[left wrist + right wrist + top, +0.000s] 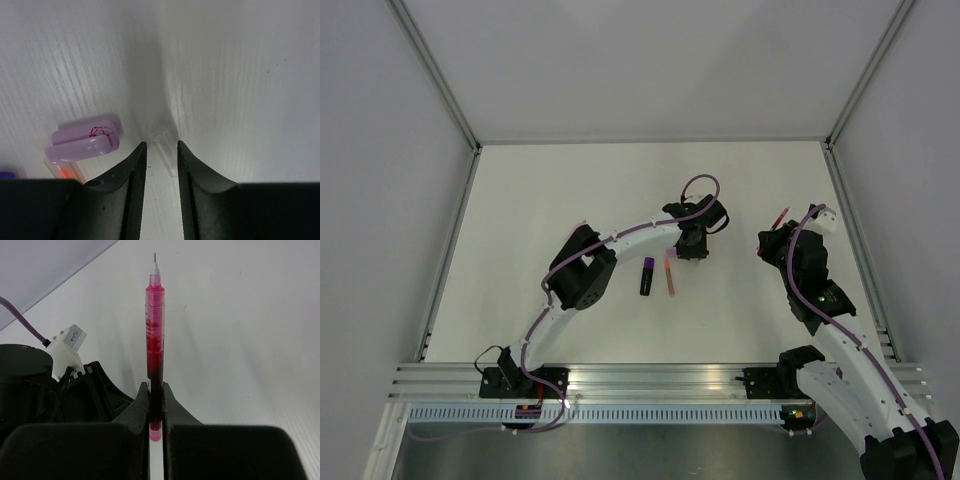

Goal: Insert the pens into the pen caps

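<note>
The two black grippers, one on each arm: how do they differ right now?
The left gripper is open, its jaws either side of a small clear plastic cap lying on the white table; the right gripper is shut. The left one grips nothing yet; the right one clamps a slim pink-red pen by its rear end, bare tip pointing away. Both are black, two-fingered.

Orange pen (64,171) behind left pincer (161,144), purple object (6,175) cut by edge — pink pen (155,330) half-hidden in right pincer (155,386)
</note>
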`<move>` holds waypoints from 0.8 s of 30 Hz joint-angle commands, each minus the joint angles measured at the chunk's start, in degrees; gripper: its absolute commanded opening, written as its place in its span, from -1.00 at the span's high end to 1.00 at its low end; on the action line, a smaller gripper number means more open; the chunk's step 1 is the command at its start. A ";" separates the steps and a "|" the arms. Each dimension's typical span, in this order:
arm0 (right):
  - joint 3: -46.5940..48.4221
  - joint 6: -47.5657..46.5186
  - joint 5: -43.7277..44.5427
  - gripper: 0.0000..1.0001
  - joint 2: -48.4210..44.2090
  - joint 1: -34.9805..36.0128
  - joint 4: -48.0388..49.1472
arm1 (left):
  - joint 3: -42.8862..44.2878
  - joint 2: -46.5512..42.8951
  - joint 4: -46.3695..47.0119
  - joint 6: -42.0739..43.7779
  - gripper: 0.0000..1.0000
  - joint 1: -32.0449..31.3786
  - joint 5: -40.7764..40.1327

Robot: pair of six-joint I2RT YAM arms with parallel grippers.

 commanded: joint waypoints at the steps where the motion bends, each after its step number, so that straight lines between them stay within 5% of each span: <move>1: -0.85 -0.45 0.34 1.00 -0.91 -0.24 0.74 | 1.80 1.80 -1.36 -1.09 0.30 0.11 0.28; 24: -0.94 -0.54 -0.54 1.00 -1.00 -0.15 1.09 | -1.01 0.39 -2.58 -2.67 0.29 0.11 3.00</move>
